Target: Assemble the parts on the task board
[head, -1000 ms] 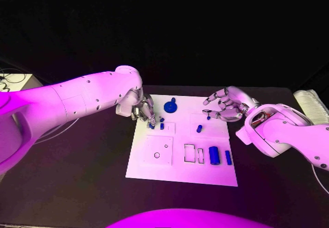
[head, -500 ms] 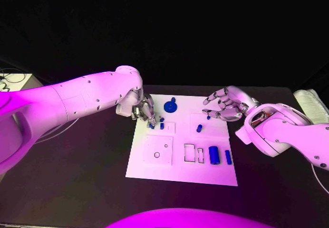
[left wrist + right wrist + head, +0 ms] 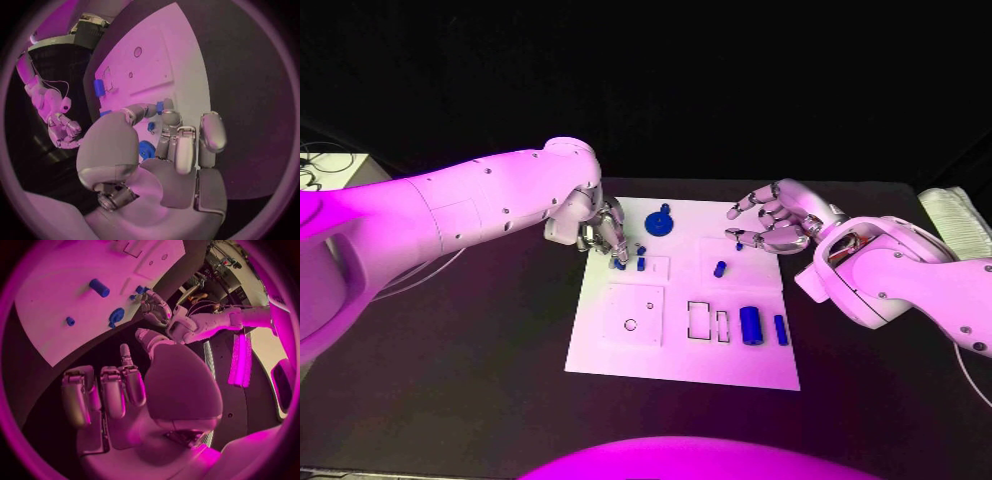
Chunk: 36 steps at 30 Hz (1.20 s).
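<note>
The white task board (image 3: 678,360) lies mid-table. My left hand (image 3: 599,232) hovers over its near-left top corner, thumb and a finger pinching a small blue part (image 3: 160,106); a second small blue part (image 3: 640,263) stands beside the fingertips. A round blue part (image 3: 659,222) lies at the board's top edge. My right hand (image 3: 776,224) hangs over the top right corner, fingers apart and empty, above a tiny blue piece (image 3: 738,246). A blue peg (image 3: 718,270), a blue cylinder (image 3: 751,326) and a blue bar (image 3: 779,331) lie on the board's right half.
Outlined recesses (image 3: 700,320) and a square outline with a hole (image 3: 632,316) mark the board's lower half. A pale stack (image 3: 956,215) sits at the table's right edge. Cables (image 3: 318,160) lie off the left side.
</note>
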{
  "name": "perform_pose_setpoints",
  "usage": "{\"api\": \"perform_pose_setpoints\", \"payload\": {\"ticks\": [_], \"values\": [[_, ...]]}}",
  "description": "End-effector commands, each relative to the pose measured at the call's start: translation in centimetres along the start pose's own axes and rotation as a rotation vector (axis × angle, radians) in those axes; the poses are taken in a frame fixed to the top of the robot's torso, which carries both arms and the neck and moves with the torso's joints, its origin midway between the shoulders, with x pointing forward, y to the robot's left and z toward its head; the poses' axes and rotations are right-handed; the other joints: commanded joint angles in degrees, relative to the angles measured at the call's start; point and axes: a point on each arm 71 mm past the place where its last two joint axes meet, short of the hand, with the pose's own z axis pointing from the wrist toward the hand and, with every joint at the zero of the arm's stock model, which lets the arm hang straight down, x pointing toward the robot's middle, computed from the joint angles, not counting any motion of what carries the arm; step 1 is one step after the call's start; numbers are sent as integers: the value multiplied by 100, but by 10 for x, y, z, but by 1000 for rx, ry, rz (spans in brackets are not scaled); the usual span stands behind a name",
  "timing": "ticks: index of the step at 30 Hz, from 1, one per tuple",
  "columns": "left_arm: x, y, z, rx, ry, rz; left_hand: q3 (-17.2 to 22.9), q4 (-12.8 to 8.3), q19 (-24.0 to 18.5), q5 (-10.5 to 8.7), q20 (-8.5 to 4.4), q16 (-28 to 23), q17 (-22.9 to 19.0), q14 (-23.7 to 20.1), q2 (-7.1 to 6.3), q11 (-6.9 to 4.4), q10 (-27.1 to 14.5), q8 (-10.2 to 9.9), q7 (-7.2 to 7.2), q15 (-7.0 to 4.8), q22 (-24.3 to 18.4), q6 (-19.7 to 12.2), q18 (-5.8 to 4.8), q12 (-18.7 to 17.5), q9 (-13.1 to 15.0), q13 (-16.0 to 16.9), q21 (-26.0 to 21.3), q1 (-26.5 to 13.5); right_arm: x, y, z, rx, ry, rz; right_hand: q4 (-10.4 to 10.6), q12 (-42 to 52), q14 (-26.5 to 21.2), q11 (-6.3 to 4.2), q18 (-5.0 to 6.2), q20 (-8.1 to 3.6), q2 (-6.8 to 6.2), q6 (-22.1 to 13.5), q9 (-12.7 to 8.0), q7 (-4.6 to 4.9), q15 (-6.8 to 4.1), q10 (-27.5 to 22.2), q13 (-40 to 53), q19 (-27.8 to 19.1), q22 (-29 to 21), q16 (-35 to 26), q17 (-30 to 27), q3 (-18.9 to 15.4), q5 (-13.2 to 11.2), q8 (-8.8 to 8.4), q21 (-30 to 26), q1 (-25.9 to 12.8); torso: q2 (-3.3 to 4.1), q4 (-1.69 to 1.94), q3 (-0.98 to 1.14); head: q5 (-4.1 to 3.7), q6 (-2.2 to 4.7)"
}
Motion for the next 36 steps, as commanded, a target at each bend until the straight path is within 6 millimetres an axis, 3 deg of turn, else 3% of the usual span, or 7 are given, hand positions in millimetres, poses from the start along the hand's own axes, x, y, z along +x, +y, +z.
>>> {"api": "perform_pose_setpoints", "payload": {"ticks": [1,5,25,30,33,36], "values": [[5,-3,3,2,11,9,1338,-1333,-13,2,-11,25,1509,587,27,-65,123,-15,20,-39,-8,41,-42,21,-2,13,28,5,1,1,0,-13,10,-9,-10,-3,574,-31,-83,-3,-34,-50,8,9,-31,25,966,600,1509,-32,1384,30,19,25,13,7,0,-1,-2,-3,-5],[5,-3,3,0,-2,2,1148,-1188,-39,-59,13,25,1509,587,97,-57,122,14,21,-22,-31,42,-42,-4,16,-20,-12,-96,1,1,0,-12,10,-9,-10,-3,574,-31,-83,-3,-34,-50,8,9,-31,25,966,600,1509,-32,1384,30,19,25,13,7,-2,-2,-2,-4,-10],[8,-5,7,3,-33,-13,595,-849,-34,-155,23,25,1509,587,226,-106,205,203,-50,-47,-97,-35,-43,10,151,1,-131,-273,1,1,0,-14,9,-10,-13,-3,573,-31,-83,-4,-40,-59,7,10,-31,24,964,600,1509,-33,1383,43,42,40,13,9,1,-9,2,-13,-21],[9,-5,7,3,-37,-15,364,-684,-22,-170,18,25,1509,587,234,-120,215,242,-73,-58,-120,-70,-43,-2,172,-14,-170,-352,1,1,0,-14,8,-9,-13,-3,573,-31,-83,-4,-40,-59,7,10,-31,24,964,600,1509,-33,1383,43,42,40,13,9,-1,-6,-1,-22,-22],[9,-5,7,3,-36,-14,-19,-429,-10,-187,13,25,1509,587,195,-134,207,256,-97,-68,-146,-88,-44,-14,163,-35,-213,-475,1,1,0,-14,8,-9,-13,-3,573,-31,-83,-4,-40,-59,7,10,-31,24,964,600,1509,-33,1383,43,42,40,13,9,-3,-5,0,-24,-25],[10,-4,7,2,-35,-12,-157,-341,-11,-191,11,25,1509,587,169,-136,193,253,-102,-70,-161,-87,-42,-22,151,-47,-231,-503,1,1,0,-14,7,-9,-13,-3,573,-31,-83,-4,-40,-59,7,10,-31,24,964,600,1509,-33,1383,43,42,40,13,9,-4,-3,-1,-21,-18]]}}
